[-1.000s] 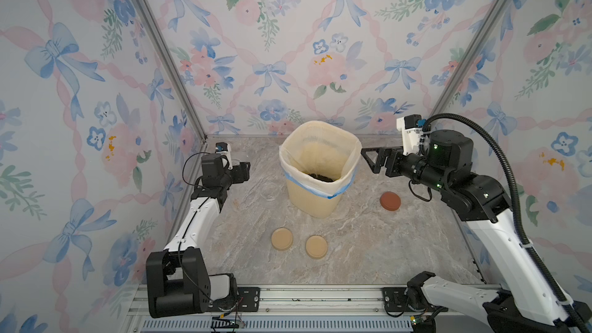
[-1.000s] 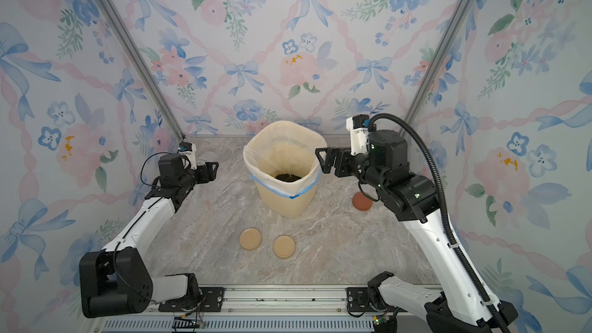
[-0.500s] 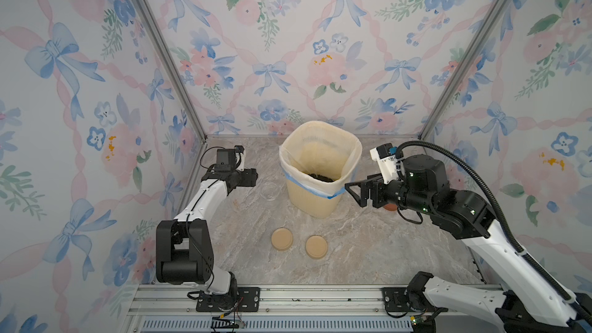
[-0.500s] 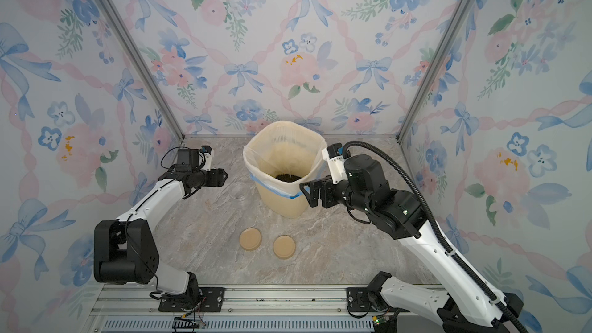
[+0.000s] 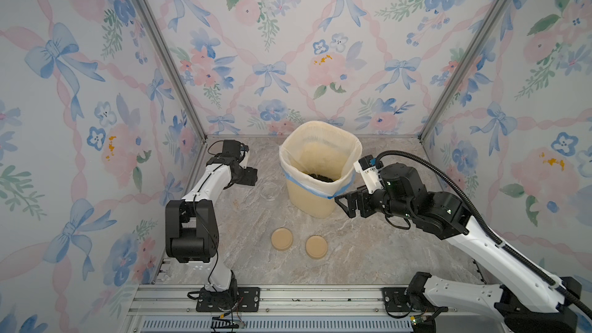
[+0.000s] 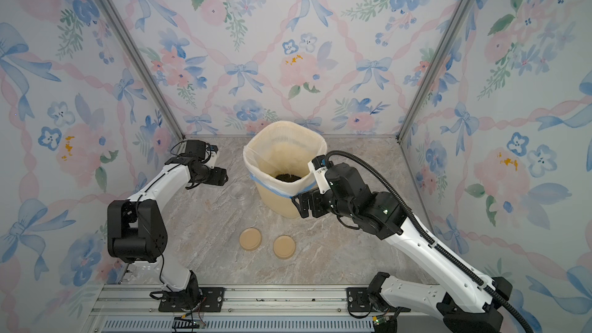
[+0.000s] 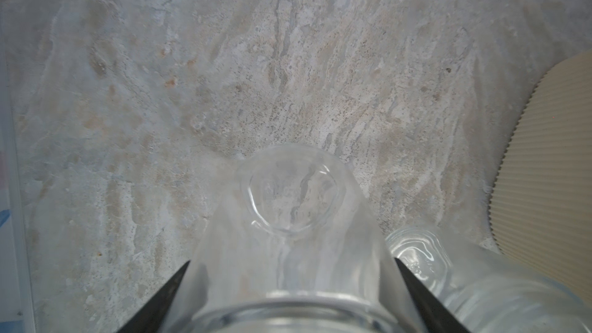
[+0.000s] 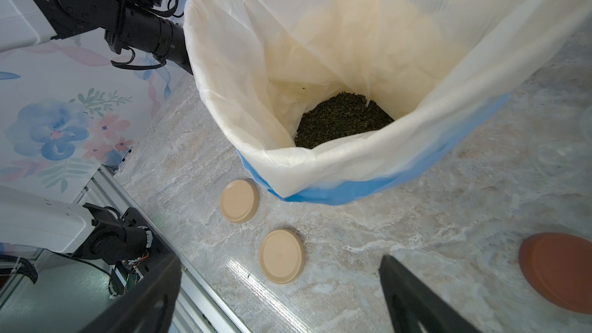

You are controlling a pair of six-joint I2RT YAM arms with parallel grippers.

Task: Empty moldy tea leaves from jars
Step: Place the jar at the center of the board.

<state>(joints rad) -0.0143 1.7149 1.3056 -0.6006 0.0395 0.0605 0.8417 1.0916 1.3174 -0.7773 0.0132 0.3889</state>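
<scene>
My left gripper is shut on a clear glass jar that looks empty, just above the marble table. A second clear jar stands beside it, next to the bin. In both top views that jar sits between the left gripper and the bin. The moldy tea leaves lie as a dark heap in the bin's liner. My right gripper hangs open and empty at the bin's front right.
The tall cream ribbed bin with a white, blue-edged liner stands mid-table. Two tan lids lie in front of it. A reddish-brown lid lies right of the bin. Papered walls close in three sides.
My right gripper has come down from beside the bin's far-right rim to its front right, staying open. The left arm has come down and brought its gripper nearer the bin.
</scene>
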